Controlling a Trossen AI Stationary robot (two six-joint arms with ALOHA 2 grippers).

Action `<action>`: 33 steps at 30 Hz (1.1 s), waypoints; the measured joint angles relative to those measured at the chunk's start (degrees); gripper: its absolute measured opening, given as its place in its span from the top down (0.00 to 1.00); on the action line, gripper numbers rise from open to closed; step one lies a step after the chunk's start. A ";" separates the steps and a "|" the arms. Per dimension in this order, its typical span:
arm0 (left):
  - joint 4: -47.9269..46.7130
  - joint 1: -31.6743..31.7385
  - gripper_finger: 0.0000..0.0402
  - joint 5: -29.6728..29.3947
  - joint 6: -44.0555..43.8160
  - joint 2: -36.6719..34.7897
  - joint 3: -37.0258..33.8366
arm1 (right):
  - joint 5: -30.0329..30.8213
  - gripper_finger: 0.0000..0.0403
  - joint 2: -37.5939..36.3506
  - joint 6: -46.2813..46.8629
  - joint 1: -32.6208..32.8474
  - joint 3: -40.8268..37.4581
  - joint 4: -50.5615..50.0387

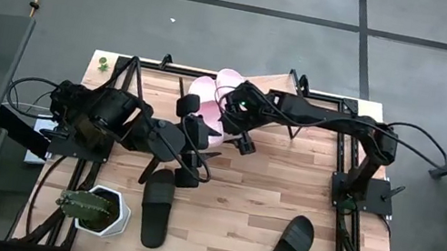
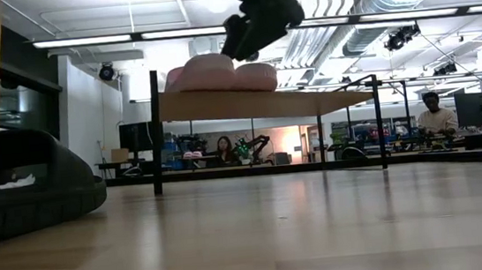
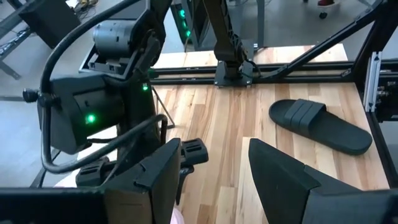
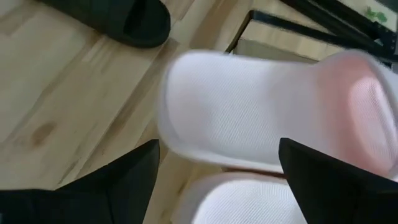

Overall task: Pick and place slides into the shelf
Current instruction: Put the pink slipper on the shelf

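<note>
Two pink slides on the shelf. Right gripper, fingers apart, above them; left gripper, fingers apart, at its 7 o'clock. Two black slides on the table.

high: straight down over whole table | low: table level, facing the room | left wrist: looks across table | right wrist: super close on pink slides, also visible from low

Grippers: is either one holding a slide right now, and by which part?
Nothing is held. The right gripper is open above the pink slides on the shelf; the left gripper is open too.
</note>
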 joint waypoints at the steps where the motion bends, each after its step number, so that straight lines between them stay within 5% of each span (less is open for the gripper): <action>1: 0.07 0.00 0.56 0.00 0.01 0.00 0.00 | -0.38 0.21 -0.33 0.35 0.04 0.00 -0.09; 14: 0.44 0.02 0.56 -6.04 3.65 -0.77 0.89 | 1.87 0.21 -1.91 2.93 0.08 0.00 -2.23; 22: 3.35 0.02 0.56 -11.32 8.88 -6.45 0.85 | 6.07 0.23 -1.94 2.63 -0.05 0.02 7.50; 28: 3.96 0.02 0.56 -9.98 7.71 -11.20 0.92 | 6.27 0.34 -1.94 8.00 0.07 0.02 9.53; 33: 3.88 0.02 0.56 -8.02 7.00 -13.41 0.94 | 5.66 0.54 -1.94 11.45 1.51 0.02 9.24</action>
